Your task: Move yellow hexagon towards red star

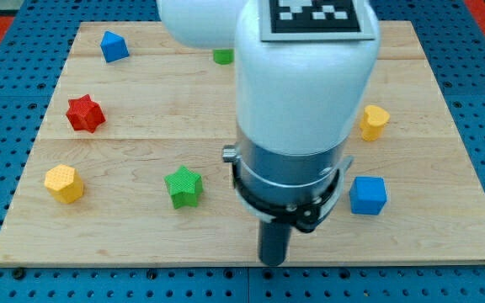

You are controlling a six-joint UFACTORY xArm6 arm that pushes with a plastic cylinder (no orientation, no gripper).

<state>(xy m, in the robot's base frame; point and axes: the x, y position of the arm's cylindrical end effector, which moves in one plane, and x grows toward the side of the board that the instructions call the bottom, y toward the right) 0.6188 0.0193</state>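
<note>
The tip [273,261], bare and holding nothing, sits near the board's bottom edge, so it should probably circle below the yellow hexagon [64,183] and push upward toward the red star [84,114].

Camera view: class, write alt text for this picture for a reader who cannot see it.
A white robot arm fills the middle of a wooden board, my tip near the view's bottom edge. At the view's left the yellow hexagon lies below the red star, apart. Also scattered: green star, a blue cube, a blue triangle, another yellow block and a partly hidden green block.
</note>
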